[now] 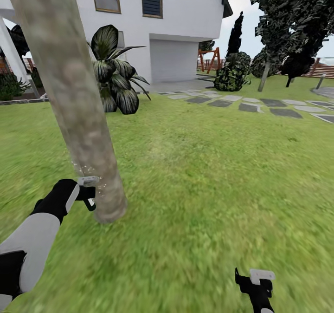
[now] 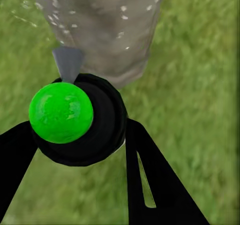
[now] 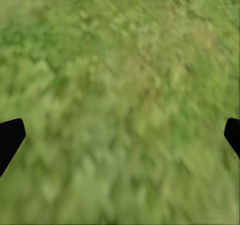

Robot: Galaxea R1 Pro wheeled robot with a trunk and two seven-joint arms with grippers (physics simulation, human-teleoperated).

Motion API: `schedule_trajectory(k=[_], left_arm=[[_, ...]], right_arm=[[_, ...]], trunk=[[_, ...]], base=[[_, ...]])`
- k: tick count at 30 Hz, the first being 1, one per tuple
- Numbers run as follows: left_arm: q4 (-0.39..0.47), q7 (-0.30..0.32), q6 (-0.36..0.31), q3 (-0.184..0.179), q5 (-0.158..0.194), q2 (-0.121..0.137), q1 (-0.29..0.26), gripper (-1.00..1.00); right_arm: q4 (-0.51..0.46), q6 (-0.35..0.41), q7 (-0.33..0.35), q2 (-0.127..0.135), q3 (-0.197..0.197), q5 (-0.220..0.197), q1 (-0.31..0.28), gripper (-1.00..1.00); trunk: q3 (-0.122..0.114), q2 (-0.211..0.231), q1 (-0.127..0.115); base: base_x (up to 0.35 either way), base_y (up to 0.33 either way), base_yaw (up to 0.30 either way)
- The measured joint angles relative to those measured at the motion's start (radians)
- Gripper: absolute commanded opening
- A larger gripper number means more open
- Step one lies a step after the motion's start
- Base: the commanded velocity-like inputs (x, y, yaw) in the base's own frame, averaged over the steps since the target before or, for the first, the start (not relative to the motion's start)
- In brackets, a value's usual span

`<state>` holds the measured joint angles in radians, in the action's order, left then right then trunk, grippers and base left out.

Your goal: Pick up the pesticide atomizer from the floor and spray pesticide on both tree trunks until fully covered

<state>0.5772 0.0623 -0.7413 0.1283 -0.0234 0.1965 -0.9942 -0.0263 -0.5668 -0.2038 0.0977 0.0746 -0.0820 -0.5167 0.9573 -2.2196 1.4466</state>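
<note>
The tree trunk (image 1: 69, 94) runs off the head view's edge at 12 o'clock, its foliage unseen. The pesticide atomizer (image 2: 85, 120) hides only a little of the left gripper (image 2: 75, 185). The grass (image 3: 120, 85) is blurred.

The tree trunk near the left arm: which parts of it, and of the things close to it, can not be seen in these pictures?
- Tree trunk: its top is cut off by the head view's upper edge; its far side is hidden.
- Pesticide atomizer: its body is hidden under its own cap in the left wrist view; too small in the head view.
- Right gripper: partly cut off by the head view's lower edge.
</note>
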Motion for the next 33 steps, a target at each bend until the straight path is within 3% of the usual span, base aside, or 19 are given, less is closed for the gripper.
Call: schedule_trajectory(k=[15,27,33], left_arm=[[0.000,-0.005,-0.008,0.000,-0.003,-0.007,0.000,-1.00],[0.036,-0.006,-0.049,0.000,-0.003,-0.010,-0.007,-1.00],[0.038,-0.008,-0.054,0.001,-0.004,0.003,-0.007,-1.00]], right_arm=[[0.000,0.000,0.000,-0.001,0.000,0.000,0.000,1.00],[0.000,0.000,0.000,0.003,0.000,0.000,0.000,1.00],[0.000,0.000,0.000,0.002,0.000,0.000,0.000,1.00]], trunk=[[0.000,0.000,0.000],[0.000,0.000,0.000],[0.000,0.000,0.000]], base=[[0.154,-0.258,0.257],[-0.035,-0.272,0.015],[-0.067,-0.272,0.000]])
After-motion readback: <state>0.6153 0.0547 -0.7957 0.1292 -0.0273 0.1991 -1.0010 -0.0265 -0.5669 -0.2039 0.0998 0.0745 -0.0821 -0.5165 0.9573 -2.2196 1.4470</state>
